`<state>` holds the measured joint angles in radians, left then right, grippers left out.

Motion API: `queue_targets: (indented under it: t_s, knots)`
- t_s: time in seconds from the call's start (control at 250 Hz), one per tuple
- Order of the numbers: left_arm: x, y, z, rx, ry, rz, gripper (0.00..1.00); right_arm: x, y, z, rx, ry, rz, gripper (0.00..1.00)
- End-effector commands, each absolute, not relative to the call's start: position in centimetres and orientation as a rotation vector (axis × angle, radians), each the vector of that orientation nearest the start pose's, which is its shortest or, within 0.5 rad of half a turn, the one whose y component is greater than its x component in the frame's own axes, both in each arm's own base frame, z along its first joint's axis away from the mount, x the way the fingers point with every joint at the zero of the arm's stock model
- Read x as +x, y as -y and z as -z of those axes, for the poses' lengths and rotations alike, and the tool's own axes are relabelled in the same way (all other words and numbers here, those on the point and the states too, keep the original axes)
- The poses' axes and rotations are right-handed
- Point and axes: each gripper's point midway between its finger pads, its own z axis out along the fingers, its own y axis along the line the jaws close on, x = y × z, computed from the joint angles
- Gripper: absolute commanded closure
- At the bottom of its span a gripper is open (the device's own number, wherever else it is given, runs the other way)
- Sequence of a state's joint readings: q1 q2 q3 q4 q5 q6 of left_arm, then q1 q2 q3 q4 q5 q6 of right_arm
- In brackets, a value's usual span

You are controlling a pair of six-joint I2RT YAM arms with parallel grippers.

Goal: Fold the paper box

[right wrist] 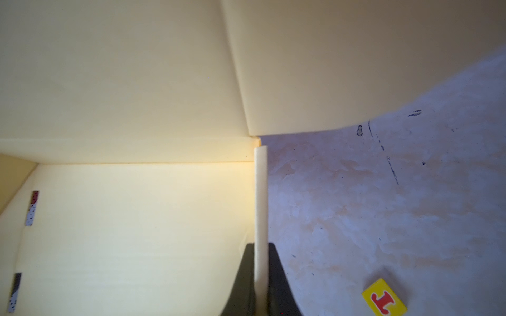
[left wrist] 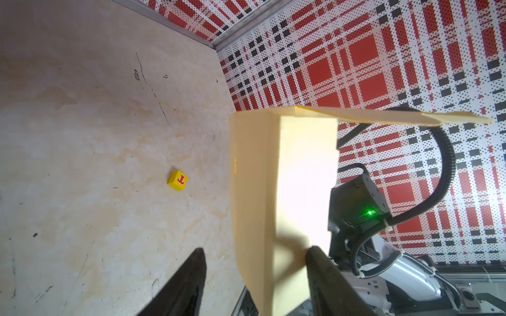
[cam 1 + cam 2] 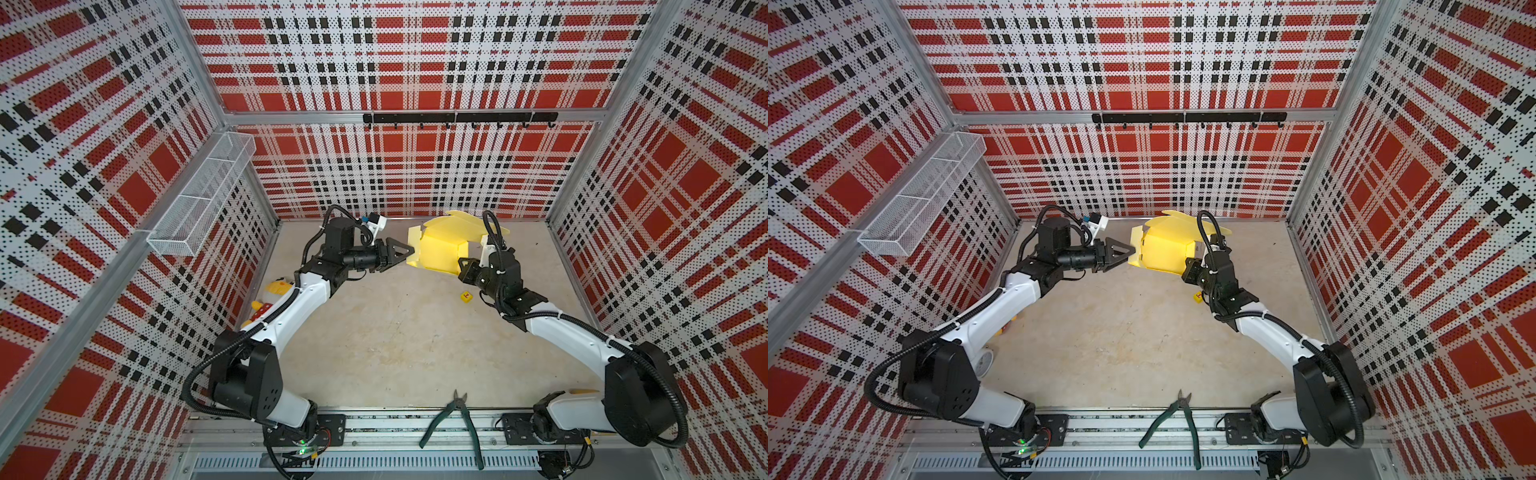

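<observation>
- Far left, high on the side wall: wire mesh basket [image 3: 199, 195], long and narrow.
- Lower down, at the left edge of the table [image 3: 374, 332]: yellow plush toy [image 3: 276, 286] with red dotted patches, partly hidden behind the left arm.
- Left gripper [image 3: 405, 254]: lying level, aimed rightward, tip just beside the box's left flap. In the left wrist view, fingers [image 2: 191, 276] well apart, straddling a corner of the cardboard without closing on it.
- Paper box [image 3: 440, 249]: toward the back of the table, a little right of centre in both top views. Pale yellow, half formed, walls up, flaps [image 3: 461, 222] with rounded tabs spread toward the back wall. Unclear whether the lower edge touches the table.
- On the front rail, below the box: green-handled cutters [image 3: 459, 402], handles splayed.
- Right gripper [image 3: 462, 262]: pinched tight on the box's right wall, thin cardboard edge sandwiched between both fingers [image 1: 279, 273] in the right wrist view.
- Just beside that gripper, on the table: tiny yellow cube [image 3: 466, 296] with a red mark, apart from the box.
</observation>
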<state>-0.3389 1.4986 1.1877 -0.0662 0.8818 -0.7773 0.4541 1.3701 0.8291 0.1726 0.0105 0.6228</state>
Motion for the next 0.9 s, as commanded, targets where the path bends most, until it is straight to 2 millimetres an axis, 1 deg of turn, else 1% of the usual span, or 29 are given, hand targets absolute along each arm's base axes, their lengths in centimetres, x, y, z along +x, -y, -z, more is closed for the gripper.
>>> queue_targets:
  t_s: [0.0, 0.156, 0.224, 0.3, 0.392, 0.524, 0.608, 0.708, 0.836, 0.848, 0.896]
  knots:
    - [35.8, 26.8, -29.3, 0.222, -2.113, 1.548, 0.43, 40.0, -19.9, -22.1, 0.171, -1.947, -0.758, 1.00]
    - [36.0, 26.6, -29.0, 0.210, -2.117, 1.536, 0.49, 40.1, -20.2, -21.8, 0.169, -1.948, -0.769, 1.00]
    - [35.8, 26.7, -29.4, 0.222, -2.111, 1.551, 0.50, 40.2, -20.2, -21.4, 0.170, -1.966, -0.757, 1.00]
    - [35.9, 26.7, -29.7, 0.232, -2.102, 1.554, 0.48, 40.2, -19.7, -20.8, 0.183, -1.985, -0.721, 1.00]
    - [36.1, 26.7, -29.3, 0.225, -2.110, 1.547, 0.49, 40.2, -18.8, -19.7, 0.224, -2.018, -0.661, 1.00]
    - [35.6, 27.8, -29.4, 0.274, -2.110, 1.567, 0.52, 40.3, -18.4, -19.1, 0.229, -2.057, -0.585, 1.00]
    - [35.7, 28.2, -28.7, 0.278, -2.124, 1.555, 0.55, 40.3, -18.4, -18.8, 0.246, -2.063, -0.555, 1.00]
    - [35.3, 28.8, -28.1, 0.302, -2.150, 1.540, 0.56, 40.4, -18.8, -18.2, 0.256, -2.083, -0.553, 1.00]
    - [35.8, 28.6, -27.2, 0.291, -2.184, 1.484, 0.60, 40.4, -19.7, -17.8, 0.243, -2.099, -0.525, 1.00]
    - [35.9, 28.6, -27.0, 0.290, -2.191, 1.472, 0.60, 40.6, -19.4, -17.7, 0.254, -2.095, -0.508, 1.00]
    - [35.7, 28.8, -26.9, 0.315, -2.200, 1.444, 0.60, 40.7, -19.6, -17.6, 0.259, -2.102, -0.504, 1.00]
